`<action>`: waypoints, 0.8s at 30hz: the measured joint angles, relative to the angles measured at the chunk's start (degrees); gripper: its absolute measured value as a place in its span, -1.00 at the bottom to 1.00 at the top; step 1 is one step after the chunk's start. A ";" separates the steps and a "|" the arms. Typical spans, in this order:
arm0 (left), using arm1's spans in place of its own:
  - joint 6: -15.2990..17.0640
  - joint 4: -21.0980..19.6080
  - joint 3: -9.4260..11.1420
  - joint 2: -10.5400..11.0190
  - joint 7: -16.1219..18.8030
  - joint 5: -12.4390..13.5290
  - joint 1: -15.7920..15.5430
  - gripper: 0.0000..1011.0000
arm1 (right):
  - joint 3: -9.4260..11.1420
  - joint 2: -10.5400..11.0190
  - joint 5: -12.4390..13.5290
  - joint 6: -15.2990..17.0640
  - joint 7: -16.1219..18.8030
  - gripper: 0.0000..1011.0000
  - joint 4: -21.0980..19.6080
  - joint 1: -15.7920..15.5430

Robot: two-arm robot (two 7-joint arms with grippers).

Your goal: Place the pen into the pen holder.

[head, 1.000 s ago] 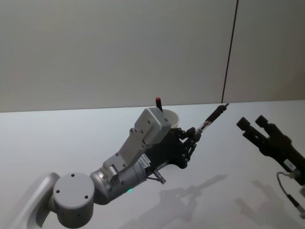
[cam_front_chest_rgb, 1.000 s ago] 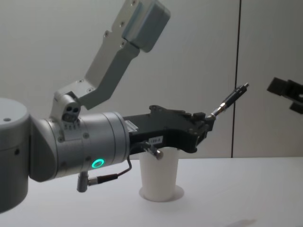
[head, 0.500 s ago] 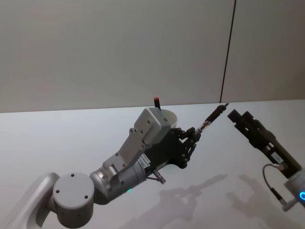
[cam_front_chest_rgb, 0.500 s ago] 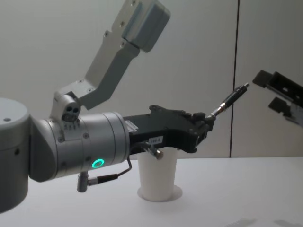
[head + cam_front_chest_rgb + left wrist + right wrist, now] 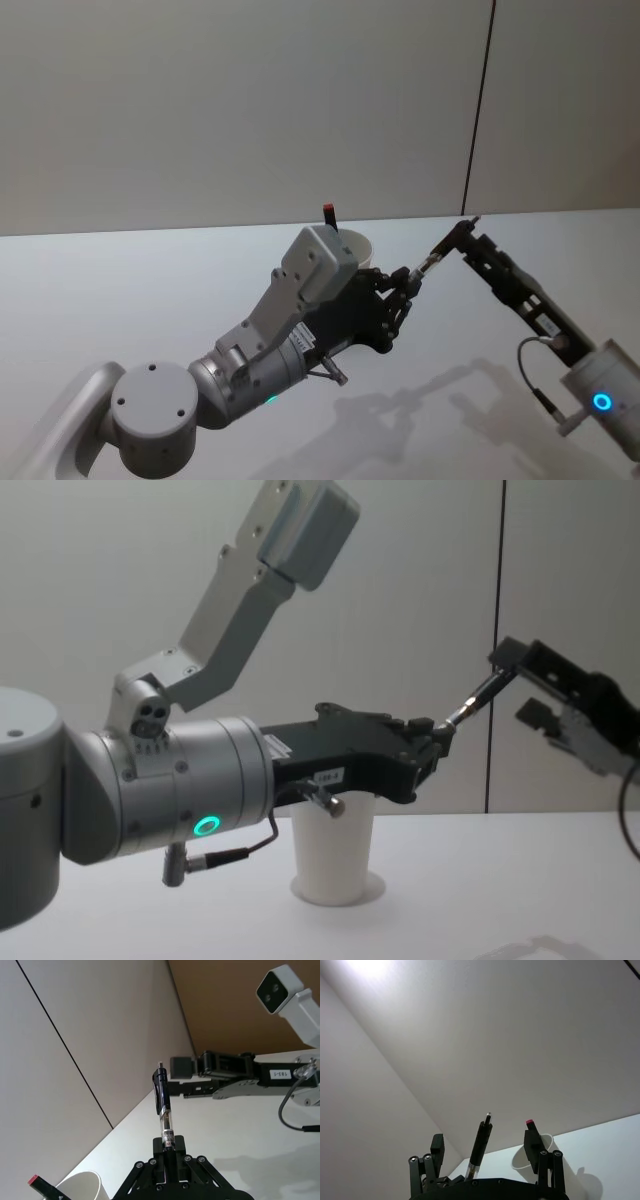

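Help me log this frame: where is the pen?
In the head view the pen is right of centre, in the left gripper near the pen holder, its top between the right gripper's open fingers.

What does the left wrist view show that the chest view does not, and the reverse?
Left wrist view adds: a red-tipped item sticking out of the cup, and the clear barrel and black clip of the pen. Chest view adds: the cup's base standing on the table, and a green ring light on the left arm. Both: the left gripper shut on the pen's lower end, and the right gripper open, with a finger on either side of the pen's upper end.
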 joint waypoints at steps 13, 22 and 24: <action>0.00 0.00 0.00 0.00 0.00 0.00 0.00 -0.73 | -1.66 -1.92 0.21 1.11 0.82 0.98 4.08 2.85; 0.00 0.00 0.00 0.00 0.00 0.00 0.00 -0.73 | -2.14 -2.45 0.38 1.52 1.12 0.82 5.35 3.92; 0.00 0.00 0.00 0.00 0.00 0.00 0.00 -0.73 | -2.24 -2.54 0.47 1.53 1.21 0.76 5.59 4.15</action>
